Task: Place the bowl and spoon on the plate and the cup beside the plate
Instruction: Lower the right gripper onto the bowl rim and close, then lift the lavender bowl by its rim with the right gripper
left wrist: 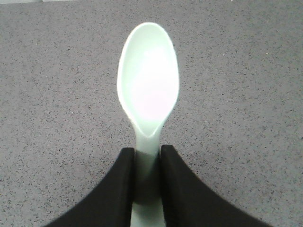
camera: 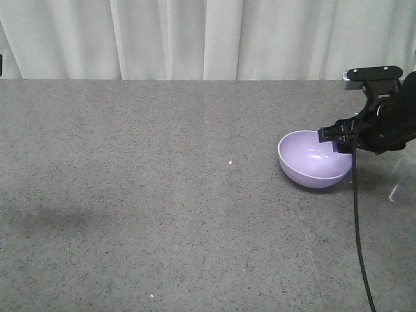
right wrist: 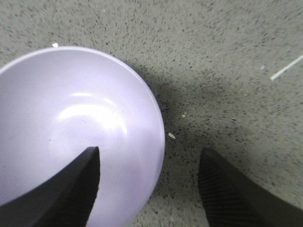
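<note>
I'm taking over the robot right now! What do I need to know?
Left tool: shut on the spoon handle.
Right tool: open, straddling the bowl rim, one finger inside, one outside.
The bowl sits on the table. Plate and cup are not in view.
Done: spoon gripped.
Left: grip the bowl, set bowl and spoon on the plate, cup beside it.

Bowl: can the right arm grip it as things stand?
Probably yes. The right gripper is open and straddles the rim of the bowl, one finger inside and one outside, and nothing else shows between them.
</note>
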Tool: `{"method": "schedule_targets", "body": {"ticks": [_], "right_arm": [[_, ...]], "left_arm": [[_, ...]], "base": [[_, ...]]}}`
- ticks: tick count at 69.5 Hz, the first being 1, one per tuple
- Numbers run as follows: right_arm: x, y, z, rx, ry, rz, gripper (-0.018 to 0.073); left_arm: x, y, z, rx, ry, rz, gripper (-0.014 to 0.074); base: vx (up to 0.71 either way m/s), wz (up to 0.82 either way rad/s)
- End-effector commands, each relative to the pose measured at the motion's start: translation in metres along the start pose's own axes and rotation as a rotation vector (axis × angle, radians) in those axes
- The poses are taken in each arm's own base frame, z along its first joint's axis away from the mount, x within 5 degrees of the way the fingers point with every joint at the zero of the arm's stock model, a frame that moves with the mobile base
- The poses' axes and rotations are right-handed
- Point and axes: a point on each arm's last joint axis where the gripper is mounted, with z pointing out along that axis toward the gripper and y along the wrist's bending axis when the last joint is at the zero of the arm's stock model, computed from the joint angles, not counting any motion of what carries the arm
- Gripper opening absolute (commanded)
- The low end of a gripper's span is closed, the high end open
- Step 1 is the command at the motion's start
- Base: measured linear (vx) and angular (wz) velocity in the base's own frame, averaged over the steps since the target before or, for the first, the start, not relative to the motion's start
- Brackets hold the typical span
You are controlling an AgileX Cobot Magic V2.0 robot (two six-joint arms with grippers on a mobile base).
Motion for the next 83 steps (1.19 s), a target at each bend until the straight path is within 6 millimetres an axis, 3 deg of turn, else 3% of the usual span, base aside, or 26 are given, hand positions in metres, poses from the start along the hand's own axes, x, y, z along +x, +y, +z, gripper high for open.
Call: {"method": "schedule_targets", "body": {"ticks": [1,13,28,36,50,53,67,83], "right_arm": [[-0.015,-0.001,-0.006,-0.001,-0.101,-0.005,0.0452],[-0.011,0.002,0.017,-0.004,-0.054,-0.008,0.0452],[-0.008,0.003,0.032,-0.006,-0.027,-0.012,0.0407],[-0.008,0.003,0.033,-0.006,-0.031,-0.012,0.0300],[-0.010,0.003,0.029,-0.007,-0.046,-0.010,-0.0017],[-0.011,0.003,0.027,-0.007,-0.050,-0.008,-0.0016],[-0.016,-0.001,-0.007,-0.006,-0.104,0.006,-0.0010],[-0.013,-0.008,-0.087,-0.016,-0.199,0.048,-0.0006]], "left_arm": [[-0.008,0.000,-0.014,0.021,-0.094,-0.003,-0.0008],[-0.008,0.000,-0.014,0.021,-0.094,-0.003,-0.0008],[-0.008,0.000,-0.014,0.021,-0.094,-0.003,-0.0008],[-0.008,0.000,-0.014,0.021,-0.094,-0.003,-0.0008],[-0.008,0.000,-0.014,0.021,-0.094,-0.003,-0.0008],[-0.008,0.000,-0.014,0.021,-0.094,-0.003,-0.0008],[-0.008,0.000,-0.014,0.021,-0.094,-0.003,-0.0008],[-0.008,0.000,-0.014,0.021,-0.094,-0.003,-0.0006]], "base": [[0.00,0.00],[0.00,0.00],[0.00,0.00],[0.00,0.00],[0.00,0.00],[0.00,0.00],[0.00,0.00],[0.00,0.00]]}}
